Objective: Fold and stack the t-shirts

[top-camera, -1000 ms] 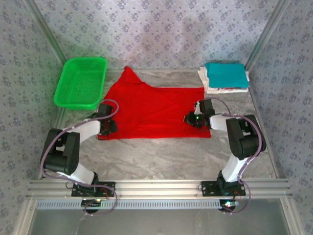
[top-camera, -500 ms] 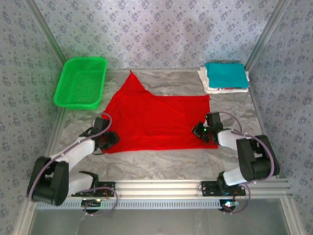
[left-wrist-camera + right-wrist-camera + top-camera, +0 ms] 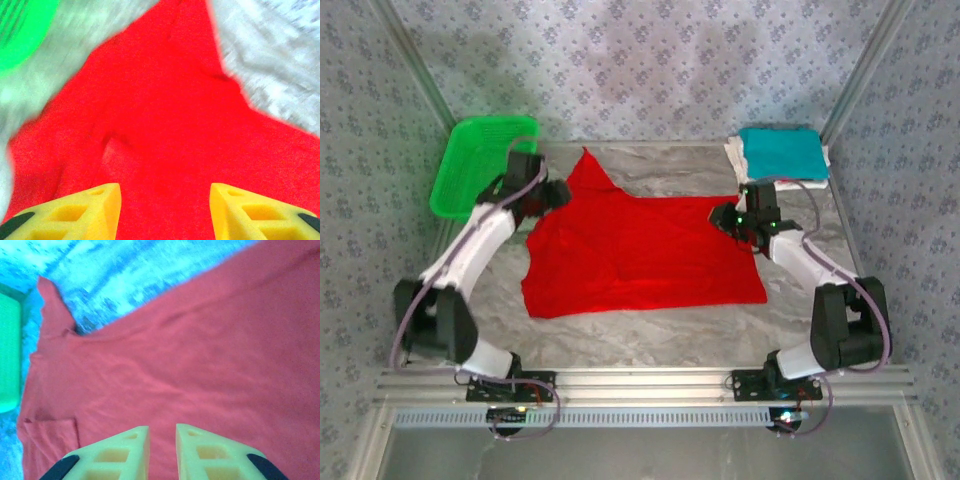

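Note:
The red t-shirt (image 3: 640, 255) lies spread flat in the middle of the table, one sleeve pointing to the far left. My left gripper (image 3: 556, 193) hovers over its far left part, open; in the left wrist view the yellow fingers (image 3: 100, 205) stand wide apart above red cloth (image 3: 165, 115) with nothing between them. My right gripper (image 3: 725, 215) is over the shirt's far right corner, its jaws a narrow gap apart and empty, with red cloth (image 3: 200, 355) below the gripper (image 3: 162, 430). A folded teal t-shirt (image 3: 780, 152) sits on a whitish one (image 3: 734, 160) at the far right.
A green mesh basket (image 3: 480, 180) stands at the far left, close to my left arm; it also appears in the left wrist view (image 3: 20, 30) and the right wrist view (image 3: 7, 355). Metal frame posts and patterned walls bound the marble table (image 3: 650, 335).
Both grippers have left the shirt's near edge and moved to its far side. The right jaws have parted and let go; the left jaws have widened. The shirt now lies flatter and nearer.

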Robot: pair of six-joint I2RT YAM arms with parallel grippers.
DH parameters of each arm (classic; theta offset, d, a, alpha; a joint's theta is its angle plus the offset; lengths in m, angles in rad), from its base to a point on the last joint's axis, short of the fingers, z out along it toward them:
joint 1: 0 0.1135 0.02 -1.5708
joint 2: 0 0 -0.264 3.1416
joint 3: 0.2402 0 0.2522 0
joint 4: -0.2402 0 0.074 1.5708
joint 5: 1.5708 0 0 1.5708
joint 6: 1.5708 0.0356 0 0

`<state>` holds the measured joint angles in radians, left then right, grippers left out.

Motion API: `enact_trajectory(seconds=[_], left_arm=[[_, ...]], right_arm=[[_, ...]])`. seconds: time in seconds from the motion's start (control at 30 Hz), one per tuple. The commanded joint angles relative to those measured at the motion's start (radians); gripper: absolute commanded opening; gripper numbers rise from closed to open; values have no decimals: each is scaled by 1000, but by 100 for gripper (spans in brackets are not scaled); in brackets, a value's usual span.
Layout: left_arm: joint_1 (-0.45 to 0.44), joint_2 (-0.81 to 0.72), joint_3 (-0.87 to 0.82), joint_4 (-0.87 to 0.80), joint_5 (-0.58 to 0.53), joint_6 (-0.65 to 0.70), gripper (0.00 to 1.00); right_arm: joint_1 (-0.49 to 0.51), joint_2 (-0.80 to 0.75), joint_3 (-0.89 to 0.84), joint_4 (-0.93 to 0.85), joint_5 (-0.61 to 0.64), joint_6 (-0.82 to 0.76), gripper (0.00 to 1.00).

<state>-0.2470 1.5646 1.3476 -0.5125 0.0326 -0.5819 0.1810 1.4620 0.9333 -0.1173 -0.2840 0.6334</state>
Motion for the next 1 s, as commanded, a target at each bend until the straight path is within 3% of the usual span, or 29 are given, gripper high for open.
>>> enact_trajectory(seconds=[0.0, 0.27, 0.57, 0.73, 0.97], left_arm=[[-2, 227, 231, -65, 47, 126, 52], [-17, 653, 668, -162, -36, 104, 56], [-23, 945, 1074, -356, -155, 141, 59], [-6, 1054, 1214, -404, -148, 131, 62], [8, 1121, 1252, -350, -45, 111, 61]], right_arm=[[-11, 65, 97, -41, -20, -58, 26], [-24, 148, 188, -40, -64, -64, 27], [-55, 137, 135, -2, -117, -88, 29], [-58, 111, 102, 28, -147, -101, 33], [-59, 100, 72, 70, -181, -108, 35]])
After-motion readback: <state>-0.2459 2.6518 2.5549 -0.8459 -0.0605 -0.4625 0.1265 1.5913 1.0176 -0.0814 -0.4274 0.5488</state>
